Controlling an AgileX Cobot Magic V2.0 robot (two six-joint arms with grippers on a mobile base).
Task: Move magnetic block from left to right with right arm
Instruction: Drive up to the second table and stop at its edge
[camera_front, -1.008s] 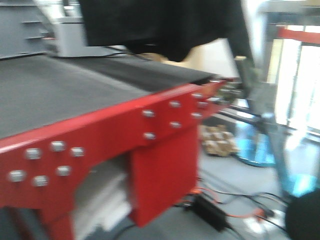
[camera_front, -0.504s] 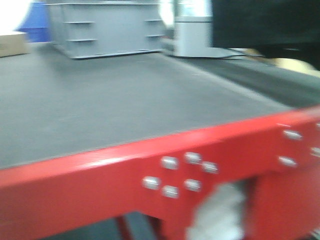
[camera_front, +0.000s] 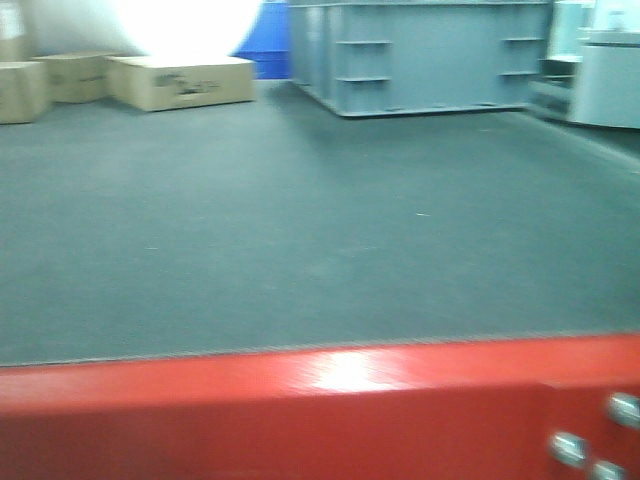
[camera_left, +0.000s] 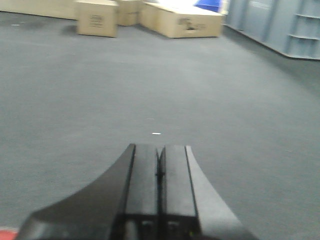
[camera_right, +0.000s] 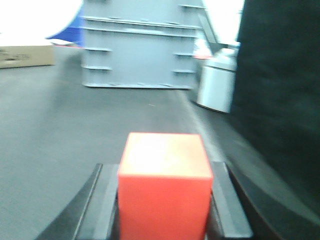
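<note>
The magnetic block (camera_right: 164, 185), a plain red cube, fills the bottom of the right wrist view. My right gripper (camera_right: 164, 167) is shut on it, one dark finger pressed against each side, holding it above the grey table mat (camera_right: 60, 150). In the left wrist view my left gripper (camera_left: 159, 150) is shut with its two fingers pressed together and nothing between them, low over the mat (camera_left: 225, 115). Neither gripper nor the block shows in the front view.
The red table frame (camera_front: 300, 400) runs along the near edge of the mat. Cardboard boxes (camera_front: 180, 82) stand at the far left, and a grey crate (camera_front: 430, 55) at the back. A pale bin (camera_right: 216, 87) and a black mass (camera_right: 280, 90) lie to the right.
The front view has swung leftward, from the red table corner and the floor to the table top. The cardboard boxes have come into view.
</note>
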